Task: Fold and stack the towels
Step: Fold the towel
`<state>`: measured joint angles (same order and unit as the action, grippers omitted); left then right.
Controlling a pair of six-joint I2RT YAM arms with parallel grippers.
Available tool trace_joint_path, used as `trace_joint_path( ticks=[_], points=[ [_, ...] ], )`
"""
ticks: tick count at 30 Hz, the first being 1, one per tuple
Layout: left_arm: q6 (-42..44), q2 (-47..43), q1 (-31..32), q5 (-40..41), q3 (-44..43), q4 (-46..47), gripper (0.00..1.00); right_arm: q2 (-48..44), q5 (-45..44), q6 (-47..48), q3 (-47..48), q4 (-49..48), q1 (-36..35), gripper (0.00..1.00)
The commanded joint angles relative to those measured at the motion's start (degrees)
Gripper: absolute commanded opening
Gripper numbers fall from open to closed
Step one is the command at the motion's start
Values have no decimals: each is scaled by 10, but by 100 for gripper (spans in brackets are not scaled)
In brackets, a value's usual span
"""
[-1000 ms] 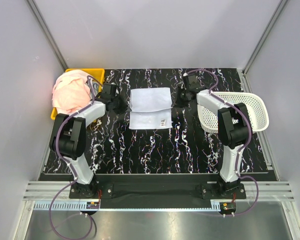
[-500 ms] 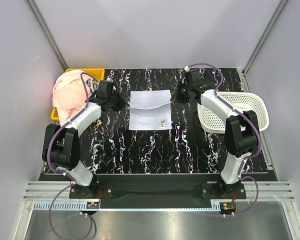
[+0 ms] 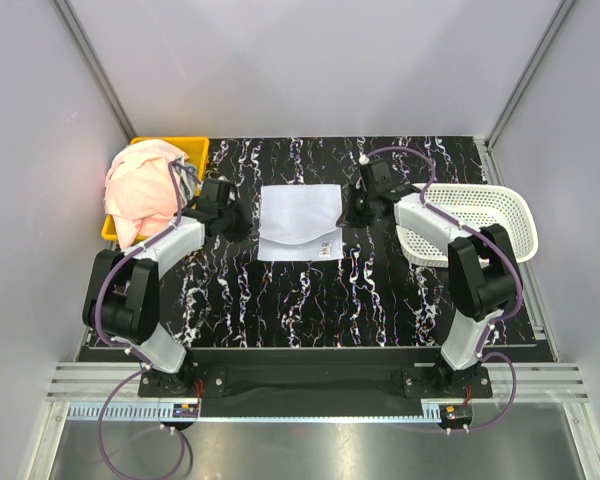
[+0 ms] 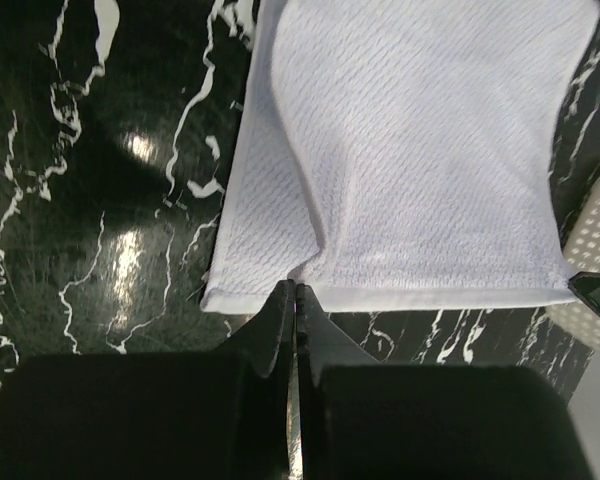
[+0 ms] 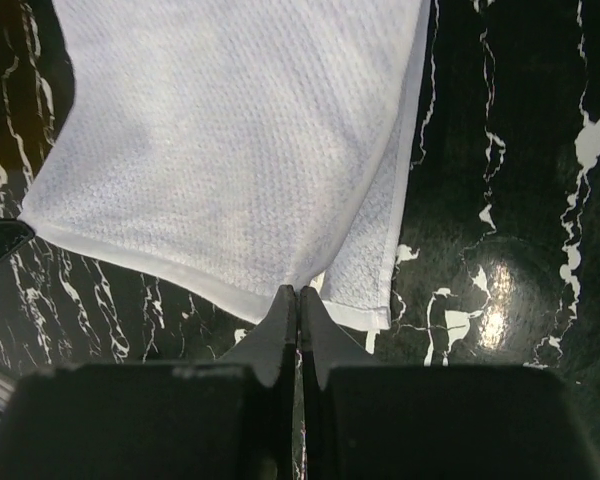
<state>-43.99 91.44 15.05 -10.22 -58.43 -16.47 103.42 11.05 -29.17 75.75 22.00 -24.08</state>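
A pale blue-white towel (image 3: 298, 220) lies in the middle of the black marble table (image 3: 280, 300), its upper layer folded over the lower one. My left gripper (image 3: 236, 216) is shut on the towel's left edge; in the left wrist view the cloth (image 4: 410, 150) rises in a crease to the closed tips of the gripper (image 4: 296, 287). My right gripper (image 3: 352, 209) is shut on the right edge, where the towel (image 5: 230, 130) is likewise pinched at the tips of the gripper (image 5: 298, 292). More pink towels (image 3: 140, 185) are heaped at the far left.
The pink heap sits in a yellow bin (image 3: 196, 150) at the table's back left corner. A white mesh basket (image 3: 480, 200) stands at the right edge, close behind the right arm. White walls enclose the table on three sides.
Both grippers have moved toward the near side, pulling the towel's upper layer further down over the lower layer. Only a narrow strip of the lower layer still shows.
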Motion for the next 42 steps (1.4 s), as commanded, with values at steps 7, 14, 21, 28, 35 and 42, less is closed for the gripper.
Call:
trace_joint_path(
  ticks=[7, 14, 21, 28, 35, 42],
  points=[
    [1, 1, 13, 7, 29, 46, 0, 13, -12, -8, -28, -34, -7, 0],
    [2, -18, 16, 6, 27, 36, 0, -2, -21, -5, -20, -17, -7, 0],
    [5, -57, 15, 9, 19, 14, 0, -44, -34, -5, -16, 1, -7, 0],
    [7, -70, 15, 8, 37, 11, 0, -65, -35, -7, -34, 2, -11, 0],
    [-1, -61, 17, -2, 89, 42, 0, -48, -23, -18, -82, -28, -25, 0],
    [-8, -30, 30, -9, 139, 80, 1, -20, -16, -26, -130, -62, -33, 4]
  ],
)
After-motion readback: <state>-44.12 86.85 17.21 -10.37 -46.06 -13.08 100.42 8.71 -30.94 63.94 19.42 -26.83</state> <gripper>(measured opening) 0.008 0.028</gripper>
